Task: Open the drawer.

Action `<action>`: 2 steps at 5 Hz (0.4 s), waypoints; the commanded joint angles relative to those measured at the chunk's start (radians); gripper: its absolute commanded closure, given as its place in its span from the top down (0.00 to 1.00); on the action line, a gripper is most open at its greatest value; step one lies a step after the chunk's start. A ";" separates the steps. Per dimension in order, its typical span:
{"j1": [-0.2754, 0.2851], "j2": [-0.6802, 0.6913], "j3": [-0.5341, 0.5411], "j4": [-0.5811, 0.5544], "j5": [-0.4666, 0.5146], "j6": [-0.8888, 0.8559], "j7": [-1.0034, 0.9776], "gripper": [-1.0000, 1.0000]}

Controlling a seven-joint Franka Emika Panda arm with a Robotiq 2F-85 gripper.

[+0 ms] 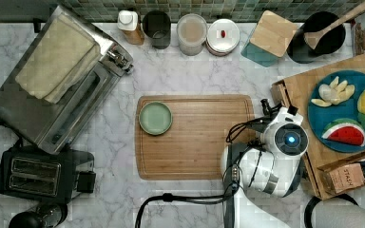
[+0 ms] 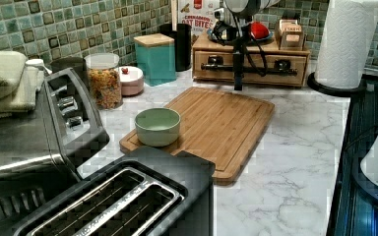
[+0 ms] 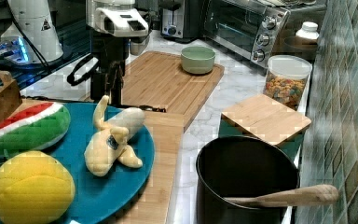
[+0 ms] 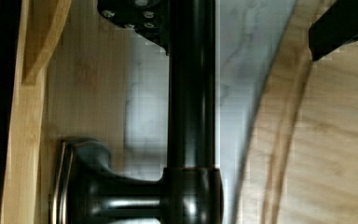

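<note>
The drawer (image 2: 256, 59) is the front of a light-wood box at the back of the counter in the left view, and it is already slightly open. Its long black bar handle (image 2: 270, 70) runs across the front. My gripper (image 2: 238, 73) hangs straight down in front of the handle. In the wrist view the handle bar (image 4: 191, 93) runs between my fingers (image 4: 135, 14), close to one and well apart from the other. My gripper (image 4: 237, 23) is open. The handle's mount (image 4: 98, 186) joins the drawer's wooden front (image 4: 28, 140).
A wooden cutting board (image 1: 195, 137) with a green bowl (image 1: 155, 118) lies beside the drawer box. A blue plate (image 1: 342, 114) of toy fruit sits on top of the box. A paper towel roll (image 2: 347, 42) stands next to it. Toaster oven (image 1: 62, 95) and toaster (image 1: 33, 175) sit farther off.
</note>
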State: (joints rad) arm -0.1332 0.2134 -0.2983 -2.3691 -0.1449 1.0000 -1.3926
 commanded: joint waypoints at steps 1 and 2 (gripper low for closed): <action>0.059 -0.065 0.112 -0.176 0.153 0.024 0.075 1.00; 0.136 -0.133 0.126 -0.245 0.138 -0.014 0.210 1.00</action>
State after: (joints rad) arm -0.1166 0.1526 -0.2539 -2.4648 -0.0123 1.0420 -1.3057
